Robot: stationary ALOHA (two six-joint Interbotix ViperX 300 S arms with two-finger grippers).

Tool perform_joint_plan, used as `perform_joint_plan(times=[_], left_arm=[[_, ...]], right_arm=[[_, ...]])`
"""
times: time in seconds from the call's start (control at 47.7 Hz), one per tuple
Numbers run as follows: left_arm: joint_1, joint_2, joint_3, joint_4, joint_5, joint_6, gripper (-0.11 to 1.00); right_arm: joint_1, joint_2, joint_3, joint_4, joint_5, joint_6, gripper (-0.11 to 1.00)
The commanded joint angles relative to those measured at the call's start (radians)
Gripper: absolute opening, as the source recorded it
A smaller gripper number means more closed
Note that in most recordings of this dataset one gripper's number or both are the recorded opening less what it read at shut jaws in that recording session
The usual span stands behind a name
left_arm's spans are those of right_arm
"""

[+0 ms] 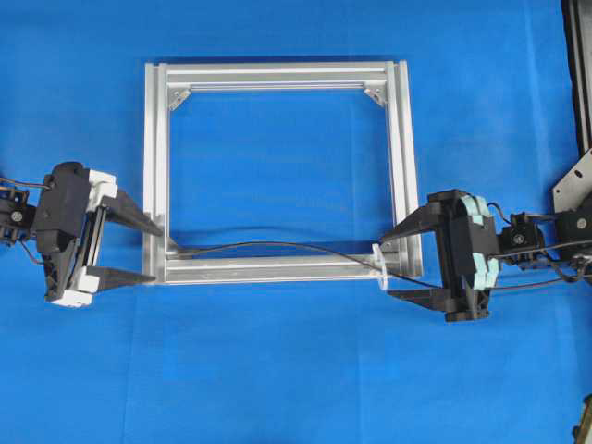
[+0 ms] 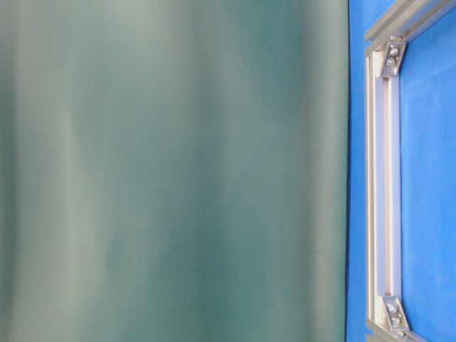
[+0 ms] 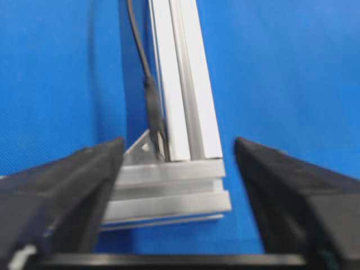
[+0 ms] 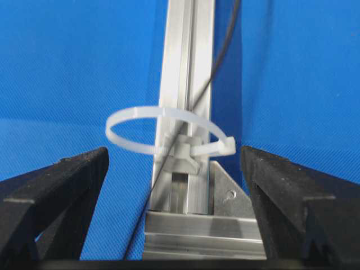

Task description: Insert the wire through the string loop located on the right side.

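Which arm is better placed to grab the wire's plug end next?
Left. The left claw is open facing the plug, just ahead at the frame corner. The right claw, also open, sits by the loop, at the opposite corner.

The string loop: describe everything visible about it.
The string loop is a whitish, translucent, flat plastic band like a cable tie, closed into a ring with a short tail sticking out of its locking head. It stands on the silver aluminium frame, fixed near the frame's lower right corner in the overhead view. The wire, thin and black, runs through the ring along the frame rail. The right gripper stands open around that corner without touching the loop.
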Motion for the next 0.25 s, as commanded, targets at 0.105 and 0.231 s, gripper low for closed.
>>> perform_joint_plan(times=[0.105,0.231], left_arm=[[-0.005,-0.011,-0.009,0.003,-0.003,0.0,0.88],[-0.005,-0.018,-0.014,0.003,-0.003,0.002,0.87]], right_arm=[[-0.002,-0.044,0.003,-0.002,-0.002,-0.002,0.84],[-0.002,-0.06,0.005,0.0,0.0,-0.003,0.84]])
